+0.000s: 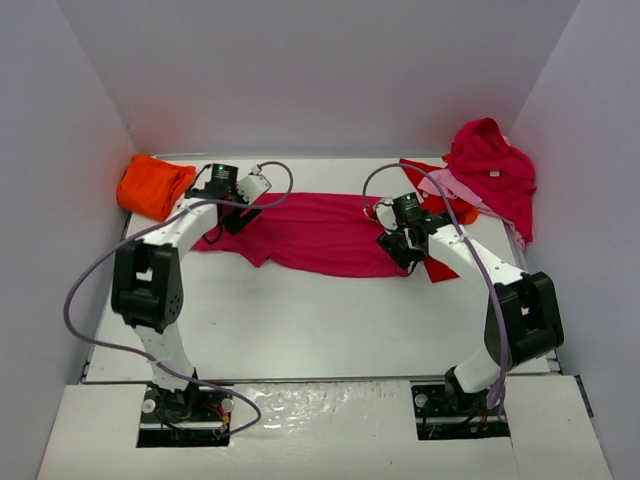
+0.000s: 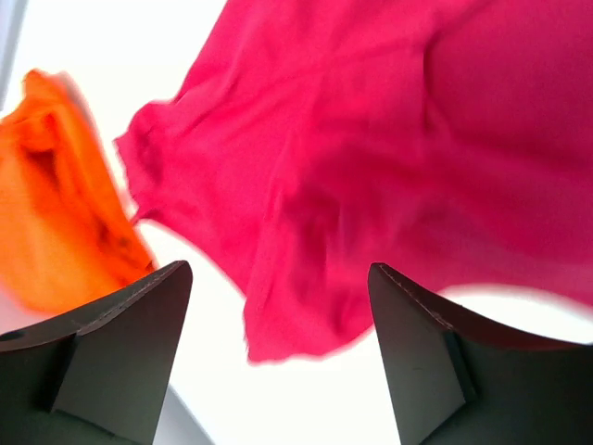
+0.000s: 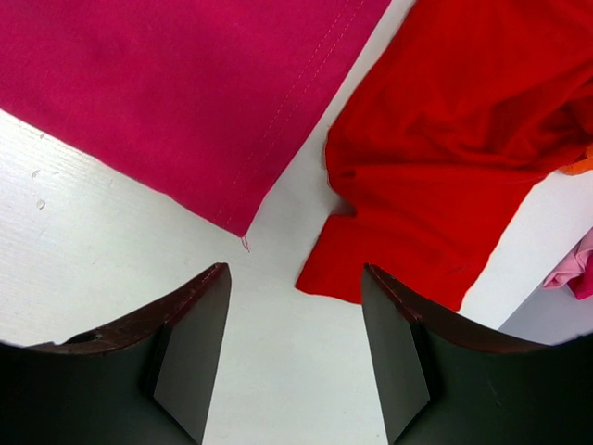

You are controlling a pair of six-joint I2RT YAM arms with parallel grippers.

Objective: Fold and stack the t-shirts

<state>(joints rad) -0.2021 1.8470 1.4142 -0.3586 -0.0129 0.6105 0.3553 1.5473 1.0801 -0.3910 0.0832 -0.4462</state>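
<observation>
The left arm's [image 1: 165, 265] jaws stand apart with nothing between them. They hang over the sleeve end of the magenta t-shirt [image 2: 371, 139], which lies spread out on the tabletop [image 1: 300, 320] and runs from these jaws across to the other pair. Out to their left, just beside that sleeve, the orange t-shirt [image 2: 56, 213] sits folded into a compact bundle.

The right arm's [image 1: 500, 300] jaws are also parted and empty, over bare tabletop. The magenta hem corner is just ahead on one side and the rumpled bright red t-shirt [image 3: 445, 158] just ahead on the other. Beyond the red one, well to the right, a crimson t-shirt [image 1: 492, 165] is heaped with a light pink t-shirt [image 1: 455, 188].
</observation>
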